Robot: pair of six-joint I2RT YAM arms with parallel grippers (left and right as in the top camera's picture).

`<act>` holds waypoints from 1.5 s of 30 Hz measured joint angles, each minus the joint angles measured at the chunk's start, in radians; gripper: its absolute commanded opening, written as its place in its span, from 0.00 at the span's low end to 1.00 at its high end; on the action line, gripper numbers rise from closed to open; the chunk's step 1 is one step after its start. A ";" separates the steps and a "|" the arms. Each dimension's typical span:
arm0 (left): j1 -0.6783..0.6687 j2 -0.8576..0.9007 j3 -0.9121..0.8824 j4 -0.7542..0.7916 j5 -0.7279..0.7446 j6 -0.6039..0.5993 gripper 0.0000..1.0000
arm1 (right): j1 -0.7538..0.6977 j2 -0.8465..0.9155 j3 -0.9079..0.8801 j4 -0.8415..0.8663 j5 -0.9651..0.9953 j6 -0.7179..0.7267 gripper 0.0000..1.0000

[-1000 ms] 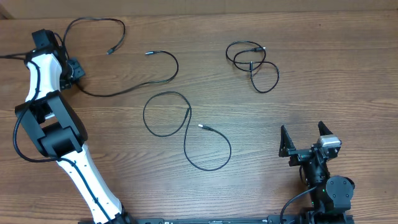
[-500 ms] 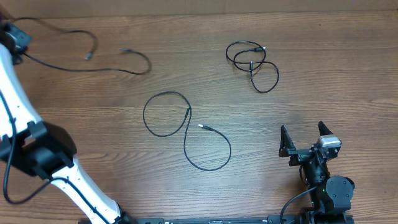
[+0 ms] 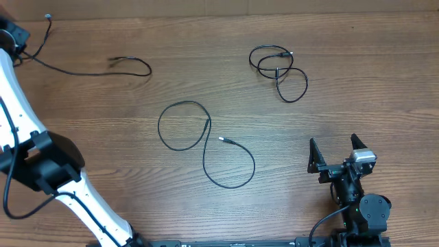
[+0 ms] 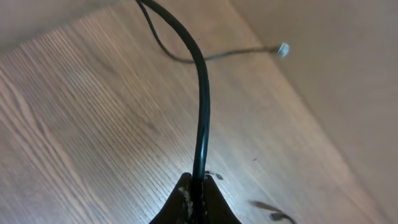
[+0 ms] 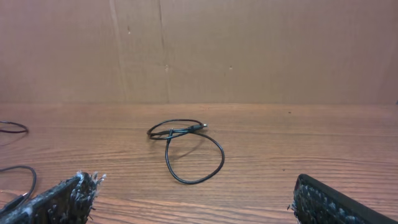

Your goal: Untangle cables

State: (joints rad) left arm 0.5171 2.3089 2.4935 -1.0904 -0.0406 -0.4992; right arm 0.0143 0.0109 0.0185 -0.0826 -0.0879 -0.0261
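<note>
At the far-left back corner of the brown wooden tabletop (image 3: 357, 96), keeping the left pincer (image 4: 198, 190) clamped shut on a thin black flexible cord with a small plug end (image 3: 132, 59). Running straight out from between the closed jaws in the left wrist view, with a pale plug tip (image 4: 283, 49) lying beyond.

Dragging this cord leftward over the last second. Formerly curling out toward the middle of the tabletop; now hanging from the raised left pincer with one narrow bend near its plug, well apart from the other cords.

Leaving the long S-shaped black cord (image 3: 206, 140) unmoved at centre, loose and touching no other cord. Leaving the small looped black cord bundle (image 3: 278, 67) unmoved at the back right, loops still overlapping; same bundle (image 5: 185, 149) showing ahead in the right wrist view.

Holding the right pincer (image 3: 334, 145) parked near the front right, jaws standing wide apart, gripping nothing.

Judging the dragged cord as effectively separated. Judging the looped bundle as the remaining work, probably calling for the idle right arm.
</note>
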 measured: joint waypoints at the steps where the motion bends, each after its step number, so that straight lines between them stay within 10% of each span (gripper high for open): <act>1: 0.000 0.028 0.000 0.006 0.008 0.002 0.04 | 0.000 0.000 0.000 0.000 0.000 0.000 1.00; 13: 0.000 0.196 -0.001 0.018 0.169 0.189 0.07 | 0.000 0.000 0.000 0.000 -0.001 0.000 1.00; 19: -0.025 0.185 0.021 0.029 0.419 0.246 0.62 | 0.000 0.000 0.000 0.000 -0.001 0.000 1.00; 27: -0.133 0.179 0.023 -0.099 0.500 0.272 0.51 | 0.000 0.000 0.000 0.000 0.000 0.000 1.00; 45: -0.461 0.171 -0.135 -0.051 0.250 0.485 0.69 | 0.000 0.000 0.000 0.000 0.000 0.000 1.00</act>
State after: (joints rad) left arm 0.0559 2.4798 2.3589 -1.1419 0.2092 -0.0143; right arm 0.0147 0.0109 0.0185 -0.0830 -0.0883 -0.0265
